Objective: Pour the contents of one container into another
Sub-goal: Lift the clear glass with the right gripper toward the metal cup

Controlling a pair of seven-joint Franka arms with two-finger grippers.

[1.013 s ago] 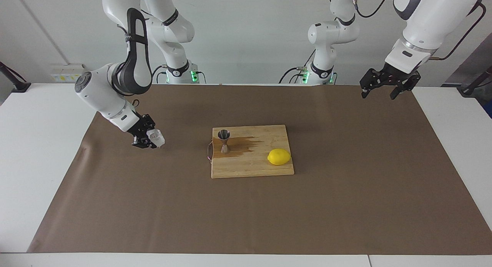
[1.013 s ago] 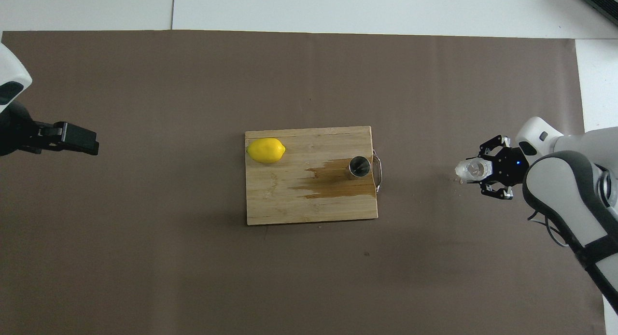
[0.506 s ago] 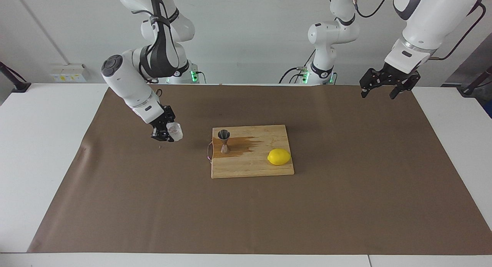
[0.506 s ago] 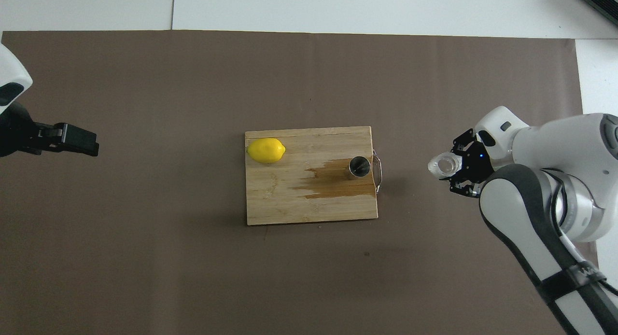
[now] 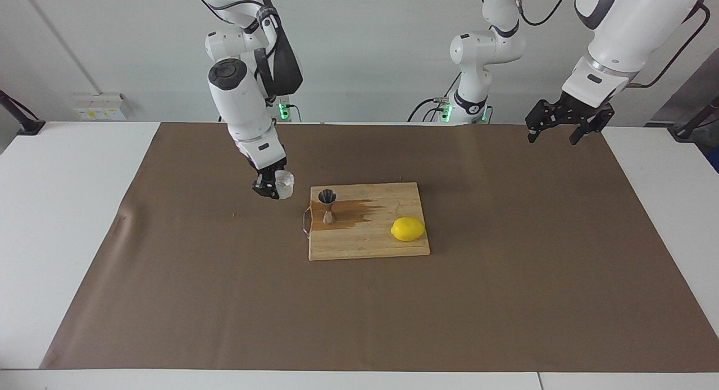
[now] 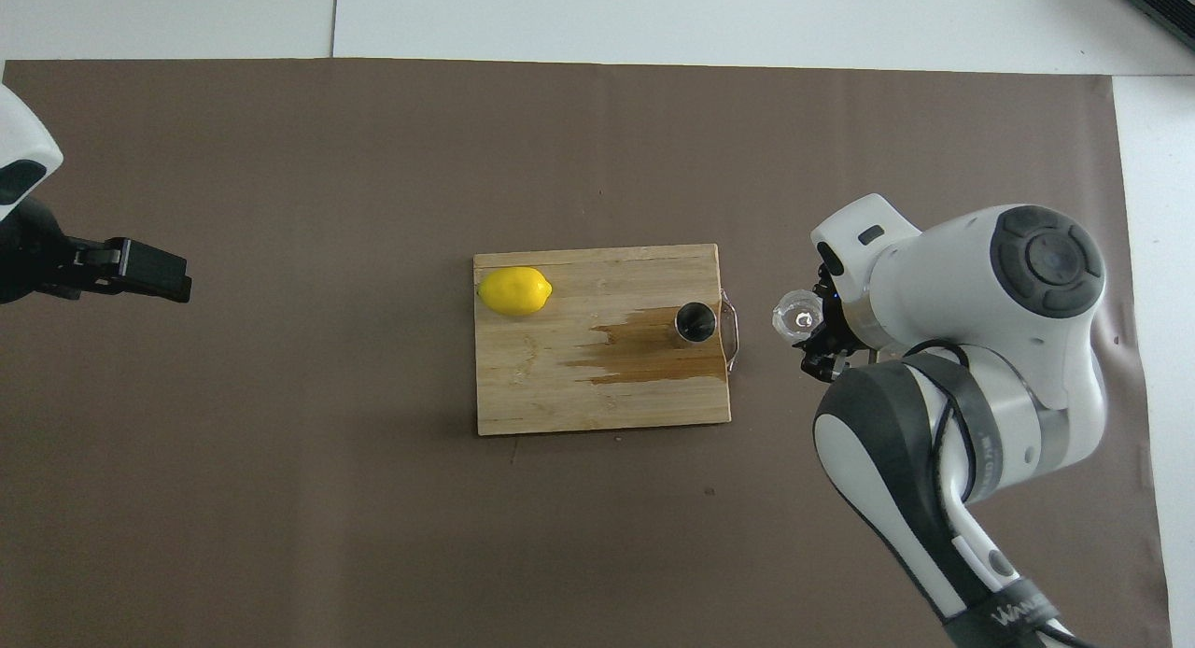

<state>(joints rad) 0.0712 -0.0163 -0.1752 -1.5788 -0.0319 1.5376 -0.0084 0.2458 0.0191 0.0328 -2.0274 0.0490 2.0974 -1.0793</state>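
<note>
My right gripper [image 5: 274, 186] is shut on the small clear glass cup [image 5: 284, 184], holding it in the air over the brown mat beside the wooden cutting board [image 5: 387, 244]. The cup [image 6: 796, 317] shows just off the board's metal handle [image 6: 732, 329] in the overhead view, with the right gripper [image 6: 820, 342] largely hidden under its own wrist. The steel hourglass jigger [image 5: 327, 205] stands upright on the board's end toward the right arm, on a dark wet stain [image 5: 356, 211]; its open mouth [image 6: 695, 321] faces up. My left gripper [image 5: 558, 127] waits open, raised over the mat's edge at its own end.
A yellow lemon [image 5: 408, 229] lies on the board toward the left arm's end, also seen as the lemon [image 6: 514, 291] from overhead. The brown mat [image 5: 505, 300] covers most of the white table [image 5: 62, 210]. The left gripper [image 6: 154, 273] juts in at the overhead view's edge.
My right arm has swung up and carried the glass cup toward the cutting board, from well out on the mat to just beside the jigger. The left arm has not moved.
</note>
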